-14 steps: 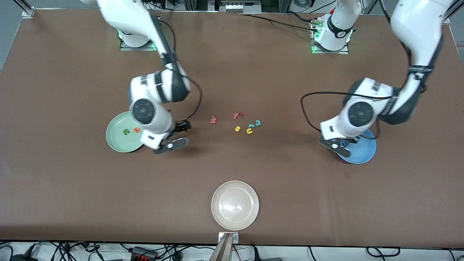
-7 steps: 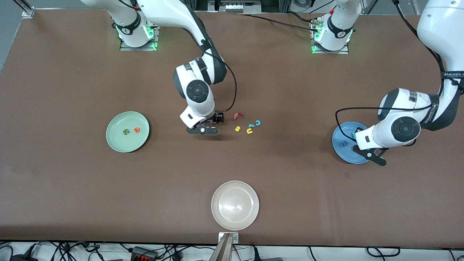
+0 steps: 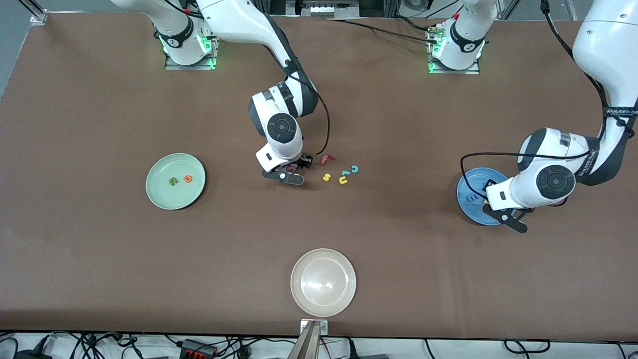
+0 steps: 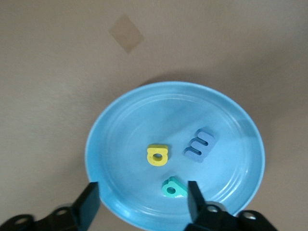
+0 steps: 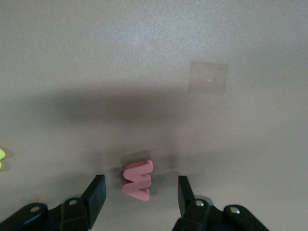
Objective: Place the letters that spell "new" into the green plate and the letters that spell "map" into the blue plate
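In the blue plate point(image 4: 125, 125) lie a yellow "a" point(image 4: 157, 155), a blue "m" point(image 4: 199, 146) and a teal "p" point(image 4: 173, 187). My left gripper point(image 4: 142, 202) hangs open over that plate point(image 3: 468, 189), near its rim, holding nothing. The pinkish-red "w" point(image 5: 138, 179) lies on the table between the open fingers of my right gripper point(image 5: 140, 194), untouched by either. In the front view my right gripper point(image 3: 285, 177) hides the "w". The green plate point(image 3: 164, 197) holds the dark green "n" point(image 3: 173, 181) and the orange "e" point(image 3: 188, 178).
Beside my right gripper, toward the left arm's end, lie a red "f" point(image 3: 326, 159), a yellow "s" point(image 3: 327, 176), a yellow "u" point(image 3: 343, 180), a teal "c" point(image 3: 354, 169) and another teal letter point(image 3: 345, 173). A whitish-beige plate point(image 3: 323, 282) sits near the front edge.
My right gripper has swung from beside the green plate to over the "w", its fingers coming closer together. My left gripper has opened and shifted across the blue plate toward its nearer rim.
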Robot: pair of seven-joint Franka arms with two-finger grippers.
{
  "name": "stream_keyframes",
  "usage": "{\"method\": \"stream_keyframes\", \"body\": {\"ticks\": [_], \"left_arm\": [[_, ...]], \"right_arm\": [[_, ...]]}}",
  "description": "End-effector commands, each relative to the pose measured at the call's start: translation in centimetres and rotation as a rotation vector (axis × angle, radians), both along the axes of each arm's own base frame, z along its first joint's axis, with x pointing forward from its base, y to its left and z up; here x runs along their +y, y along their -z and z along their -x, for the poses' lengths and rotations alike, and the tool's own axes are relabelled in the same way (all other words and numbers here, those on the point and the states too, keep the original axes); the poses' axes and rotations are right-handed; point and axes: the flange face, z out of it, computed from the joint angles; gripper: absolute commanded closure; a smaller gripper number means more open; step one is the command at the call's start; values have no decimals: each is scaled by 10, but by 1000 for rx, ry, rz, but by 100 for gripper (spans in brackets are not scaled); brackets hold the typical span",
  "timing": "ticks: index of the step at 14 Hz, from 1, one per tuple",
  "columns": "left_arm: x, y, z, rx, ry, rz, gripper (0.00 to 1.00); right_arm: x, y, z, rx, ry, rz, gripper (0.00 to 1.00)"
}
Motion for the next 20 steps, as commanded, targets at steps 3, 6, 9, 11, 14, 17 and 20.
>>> {"method": "stream_keyframes", "body": {"ticks": [3, 6, 9, 11, 14, 17, 20], "left_arm": [[-26, -125, -21, 24, -44, -16, 0], [-20, -195, -30, 11, -132, 61, 0], [-9, -253, -26, 7, -218, 105, 0], [-7, -286, -15, -19, -261, 133, 0], [-13, -316, 6, -44, -351, 134, 0], [-16, -333, 42, -70, -422, 122, 0], [-19, -345, 78, -164, -530, 152, 0]], "right_arm": [[7, 7, 9, 10, 9, -8, 50], [6, 7, 9, 10, 1, -8, 62], [-2, 4, 0, 10, 2, -14, 89], [-12, -3, -11, 7, 10, -23, 97], [-68, -46, -54, 0, 9, -42, 97], [-164, -77, -93, 60, -29, 27, 97], [-273, -78, -106, 162, -144, 17, 97]]}}
